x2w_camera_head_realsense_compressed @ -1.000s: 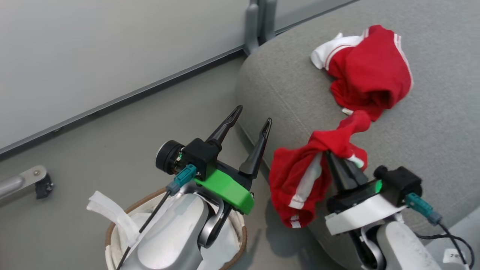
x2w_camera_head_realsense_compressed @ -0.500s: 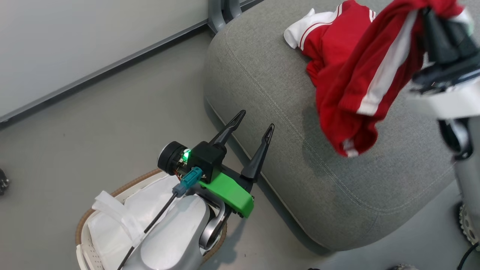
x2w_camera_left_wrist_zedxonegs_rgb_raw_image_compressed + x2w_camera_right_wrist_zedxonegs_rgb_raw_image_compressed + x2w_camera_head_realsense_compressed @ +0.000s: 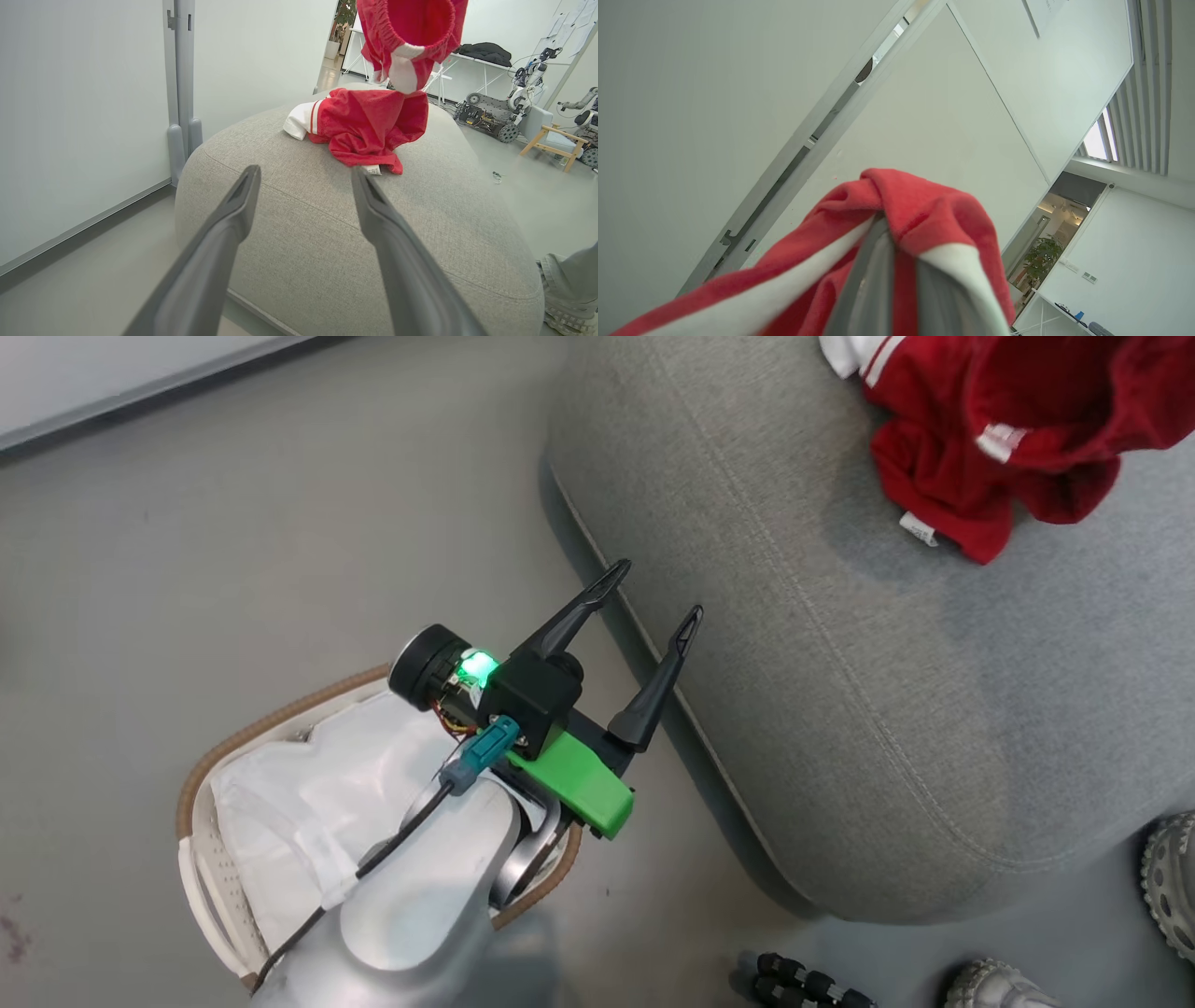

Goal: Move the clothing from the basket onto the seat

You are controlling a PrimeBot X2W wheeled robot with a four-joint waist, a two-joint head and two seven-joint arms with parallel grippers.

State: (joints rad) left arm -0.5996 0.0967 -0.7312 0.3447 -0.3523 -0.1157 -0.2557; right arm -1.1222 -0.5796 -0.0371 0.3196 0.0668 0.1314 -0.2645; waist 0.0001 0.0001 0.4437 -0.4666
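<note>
The seat, a grey sofa, has a rounded left corner with a stitched seam following its edge. Most of its top, on the near side of the red cloth, lies bare. A narrow strip of grey floor separates that edge from the basket, and open floor stretches left and far to the wall. The left gripper hangs above this strip just beside the sofa's edge, released, its fingers spread wide. The basket sits on the floor at near left under the left arm, holding its crumpled white liner. One red garment with white striped trim lies bunched on the far part of the seat. A second garment hangs above it, pinched in the right gripper, whose fingers are clenched on its red-and-white fabric. Whether the two garments touch cannot be told. A small white label shows at the lying garment's hem, its writing too small to read.
</note>
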